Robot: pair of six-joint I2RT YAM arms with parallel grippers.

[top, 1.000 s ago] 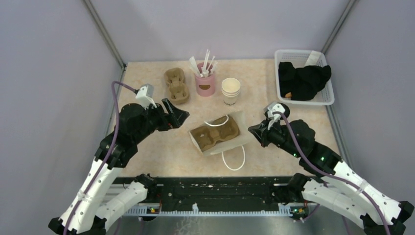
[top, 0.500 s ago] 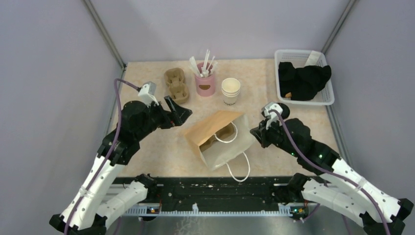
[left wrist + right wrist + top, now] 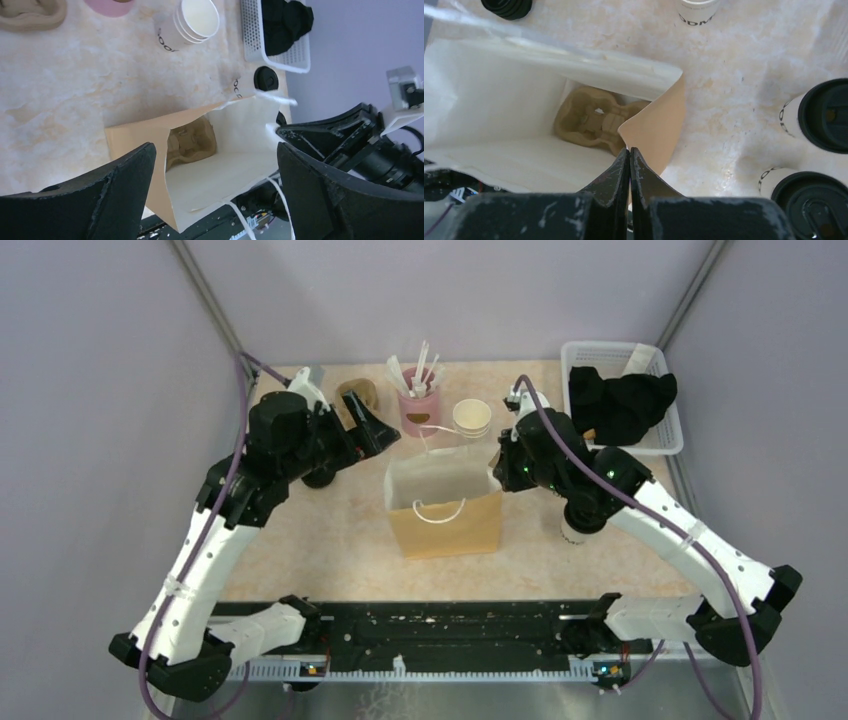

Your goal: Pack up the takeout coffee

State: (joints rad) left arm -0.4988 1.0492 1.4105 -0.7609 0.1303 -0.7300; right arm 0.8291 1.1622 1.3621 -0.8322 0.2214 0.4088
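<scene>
I work over a flat beige marbled tabletop (image 3: 330,540). Plain pale lilac-grey walls (image 3: 450,290) close it in at its far edge and on both sides. Thin grey metal posts (image 3: 214,310) rise from its two far corners. A scuffed black metal rail (image 3: 450,625) runs along its near edge. The light is soft and even.

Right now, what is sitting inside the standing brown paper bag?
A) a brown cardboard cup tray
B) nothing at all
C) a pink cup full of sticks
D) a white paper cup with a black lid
A: the right wrist view looks down into the brown paper bag and shows the brown cardboard cup tray at its bottom, while both black-lidded white paper cups stand outside it.
</scene>
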